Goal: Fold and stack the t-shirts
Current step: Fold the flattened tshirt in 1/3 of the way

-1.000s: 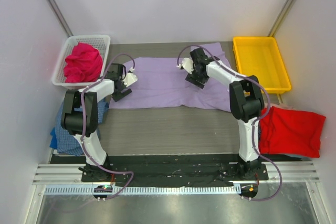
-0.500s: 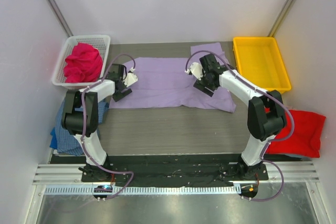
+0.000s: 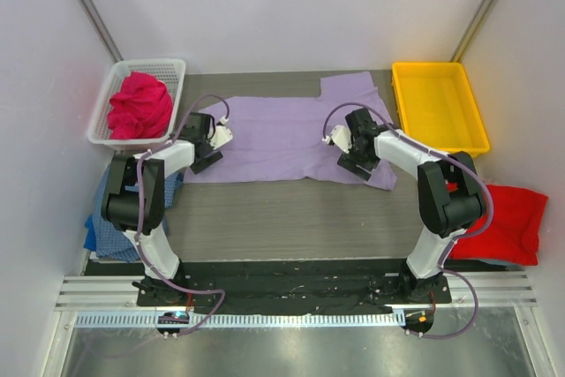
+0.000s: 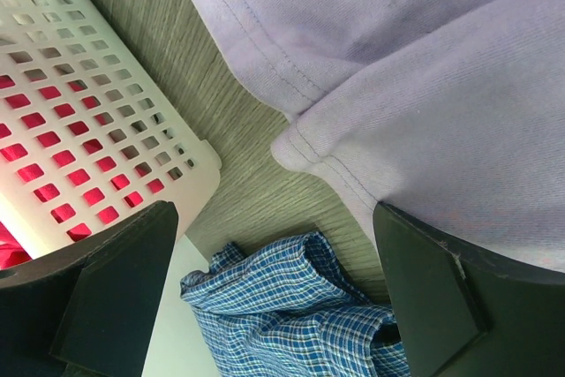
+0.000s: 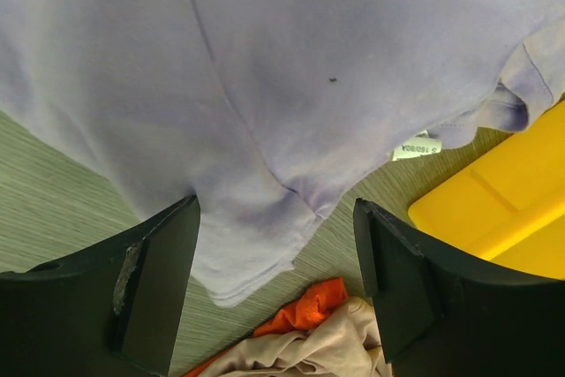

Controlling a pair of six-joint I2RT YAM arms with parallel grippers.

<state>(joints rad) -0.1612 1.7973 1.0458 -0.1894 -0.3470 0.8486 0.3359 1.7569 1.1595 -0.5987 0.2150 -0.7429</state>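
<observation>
The lavender t-shirt (image 3: 282, 139) is lying spread flat across the far middle of the table (image 3: 291, 209), probably so that its edges can be reached for folding. The left gripper (image 3: 207, 149) is hovering over the shirt's left hem corner, just beside the white mesh basket (image 3: 150, 64), with its fingers spread wide and pinching nothing. The right gripper (image 3: 357, 158) is hanging over the near right corner, jaws likewise apart, with cloth beneath them but not between them. Each arm seems to be lining up on its own end for a two-handed fold.

The other shirts are lying off to the sides, apparently to keep the folding space free. The magenta-pink t-shirt (image 3: 139, 105) is sitting bunched in the basket, the blue checked t-shirt (image 3: 95, 225) is lying crumpled at the left edge, and the red and beige t-shirts are lying at the right edge. The yellow tray (image 3: 439, 68) is sitting at the far right.

Counting up, there are at least five t-shirts, one basket, one tray and two grippers.
</observation>
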